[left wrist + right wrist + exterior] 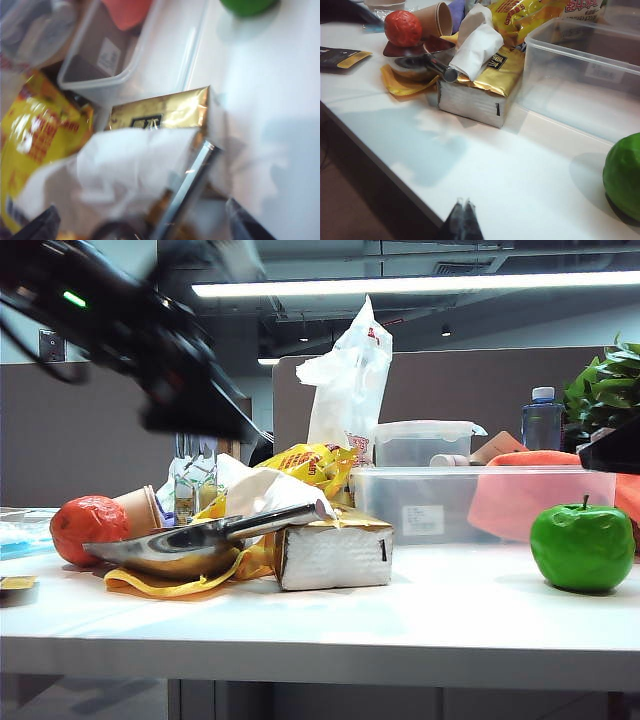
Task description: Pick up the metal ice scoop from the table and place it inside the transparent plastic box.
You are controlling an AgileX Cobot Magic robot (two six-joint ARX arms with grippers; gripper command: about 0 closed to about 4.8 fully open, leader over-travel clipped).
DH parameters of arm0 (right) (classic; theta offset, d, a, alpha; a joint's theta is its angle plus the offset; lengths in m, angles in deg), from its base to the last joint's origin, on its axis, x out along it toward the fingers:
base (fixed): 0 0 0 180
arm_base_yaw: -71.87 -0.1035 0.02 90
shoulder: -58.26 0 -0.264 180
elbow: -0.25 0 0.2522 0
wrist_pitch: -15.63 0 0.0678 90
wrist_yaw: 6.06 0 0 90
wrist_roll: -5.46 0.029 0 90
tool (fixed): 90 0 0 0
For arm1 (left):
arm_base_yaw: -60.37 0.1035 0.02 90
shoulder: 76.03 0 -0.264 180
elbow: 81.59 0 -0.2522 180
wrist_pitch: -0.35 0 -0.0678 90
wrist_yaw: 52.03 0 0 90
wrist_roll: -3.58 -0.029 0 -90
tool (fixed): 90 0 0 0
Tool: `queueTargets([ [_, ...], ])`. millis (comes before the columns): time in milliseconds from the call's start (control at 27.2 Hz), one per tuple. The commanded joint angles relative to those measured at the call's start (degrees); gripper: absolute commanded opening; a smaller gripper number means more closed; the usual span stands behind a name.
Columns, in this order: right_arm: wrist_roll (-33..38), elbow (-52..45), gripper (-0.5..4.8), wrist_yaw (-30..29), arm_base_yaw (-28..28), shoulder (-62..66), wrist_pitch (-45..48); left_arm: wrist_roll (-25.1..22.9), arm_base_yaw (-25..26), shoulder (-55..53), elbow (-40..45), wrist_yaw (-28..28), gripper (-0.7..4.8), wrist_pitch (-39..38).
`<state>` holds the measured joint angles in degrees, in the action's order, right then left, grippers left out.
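**Scoop on the clutter, both grippers clear**

The tabletop (pixel 400 615) carries the transparent plastic box (pixel 440 502). Left of the box, the metal ice scoop (pixel 190 543) lies with its handle propped on a gold-topped packet (pixel 335 550). The left gripper (pixel 145 227) hangs above the scoop, fingers spread. The right gripper (pixel 463 220), fingers together, is raised above the tabletop, beside the box's right end.
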<state>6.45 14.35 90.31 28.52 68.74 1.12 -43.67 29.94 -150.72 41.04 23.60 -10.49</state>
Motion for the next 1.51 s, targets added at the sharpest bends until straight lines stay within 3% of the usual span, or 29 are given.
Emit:
queueTargets([
  [37, 0.0, 0.1, -0.01, 0.0, 0.2, 0.0, 1.0, -5.6, -2.2, -7.8, -5.1, 7.1, 4.35, 0.4],
  [184, 0.0, 0.1, -0.01, 0.0, 0.2, 0.0, 1.0, -11.3, -3.2, -14.3, -7.3, 5.6, 4.27, -0.5],
  [331, 0.0, 0.1, -0.01, 0.0, 0.2, 0.0, 1.0, -11.3, -3.3, -17.2, -7.3, 5.4, 4.20, -0.2],
  [478, 0.0, 0.1, -0.01, 0.0, 0.2, 0.0, 1.0, -11.3, -3.3, -18.0, -7.3, 5.1, 3.26, 1.6],
  [810, 0.0, 0.1, -0.01, 0.0, 0.2, 0.0, 1.0, -11.3, -3.3, -21.0, -7.3, 4.1, 3.01, 4.9],
  [846, 0.0, 0.1, -0.01, 0.0, 0.2, 0.0, 1.0, -11.3, -3.3, -21.3, -7.3, 4.1, 2.90, 5.0],
  [994, 0.0, 0.1, -0.01, 0.0, 0.2, 0.0, 1.0, -11.3, -3.5, -21.6, -7.3, 4.0, 0.90, 6.2],
  [1030, 0.0, 0.1, -0.01, 0.0, 0.2, 0.0, 1.0, -11.3, -3.7, -21.6, -7.3, 4.0, 0.74, 6.7],
  [1214, 0.0, 0.1, -0.01, 0.0, 0.2, 0.0, 1.0, -10.8, -3.9, -21.5, -7.3, 4.5, 0.19, 8.3],
  [1509, 0.0, 0.1, -0.01, 0.0, 0.2, 0.0, 1.0, -10.6, -3.8, -16.7, -7.4, 10.3, 0.17, 8.3],
])
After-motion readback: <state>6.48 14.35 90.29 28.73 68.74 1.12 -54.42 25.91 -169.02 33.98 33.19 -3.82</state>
